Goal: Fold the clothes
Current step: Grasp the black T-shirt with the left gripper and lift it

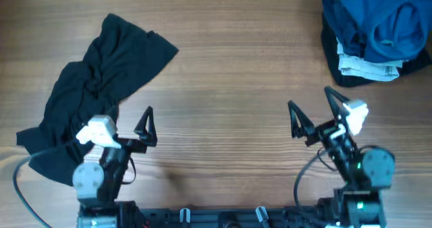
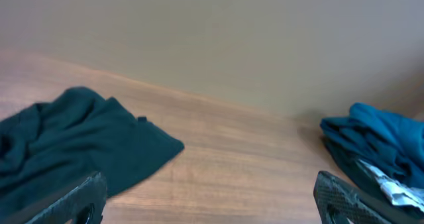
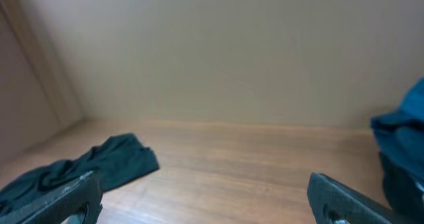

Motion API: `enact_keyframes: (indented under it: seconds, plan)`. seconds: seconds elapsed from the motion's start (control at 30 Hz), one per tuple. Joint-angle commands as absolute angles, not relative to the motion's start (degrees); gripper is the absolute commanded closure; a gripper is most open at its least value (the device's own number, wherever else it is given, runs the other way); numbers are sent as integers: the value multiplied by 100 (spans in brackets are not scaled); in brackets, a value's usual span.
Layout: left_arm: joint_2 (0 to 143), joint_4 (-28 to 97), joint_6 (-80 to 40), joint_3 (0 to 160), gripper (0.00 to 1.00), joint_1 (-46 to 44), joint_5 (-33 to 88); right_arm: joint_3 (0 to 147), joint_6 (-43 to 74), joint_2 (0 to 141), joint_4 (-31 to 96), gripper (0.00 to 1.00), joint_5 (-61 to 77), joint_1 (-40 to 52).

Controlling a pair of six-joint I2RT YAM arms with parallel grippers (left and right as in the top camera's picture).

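The black garment (image 1: 94, 79) lies crumpled and wrinkled on the left of the wooden table, running from the far left-middle down to the front left. It also shows in the left wrist view (image 2: 79, 141) and the right wrist view (image 3: 99, 164). My left gripper (image 1: 126, 122) is open and empty at the garment's right edge, near the table front; in its wrist view (image 2: 209, 204) bare wood lies between the jaws. My right gripper (image 1: 314, 110) is open and empty over bare wood at the front right, as its wrist view (image 3: 202, 204) shows.
A bright blue garment (image 1: 378, 19) lies heaped at the far right corner on a small white folded piece (image 1: 364, 67) and a dark item. The heap shows in the left wrist view (image 2: 384, 138). A wall stands behind the table.
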State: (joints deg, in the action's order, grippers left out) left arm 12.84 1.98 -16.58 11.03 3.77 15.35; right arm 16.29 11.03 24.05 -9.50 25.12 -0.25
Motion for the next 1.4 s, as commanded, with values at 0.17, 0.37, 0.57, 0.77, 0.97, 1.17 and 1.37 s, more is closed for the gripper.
enact_keyframes:
  seconds: [0.17,0.37,0.57,0.77,0.97,1.17,1.37]
  plan:
    - [4178,1612,-1389,3787,0,397,1865,4434,185,5553,156,0,3660,-23]
    - [5813,3485,-698,6106,0,399,1863,6613,-386,7299,2532,0,3671,-23]
    - [6372,3951,-639,6613,0,399,2783,7649,-449,8184,3872,0,3677,-23]
    - [6383,4042,-639,6611,0,405,2657,7655,69,8444,3597,0,3907,-23]
    - [7028,5153,-2628,6571,0,751,-128,7642,152,8499,3562,1,3813,-16]
    - [7920,5159,-2606,6558,0,1590,-161,7640,150,8530,3640,0,3454,60]
    - [8908,4654,-2425,6558,3,1957,-333,7640,145,8991,3653,1,3387,316]
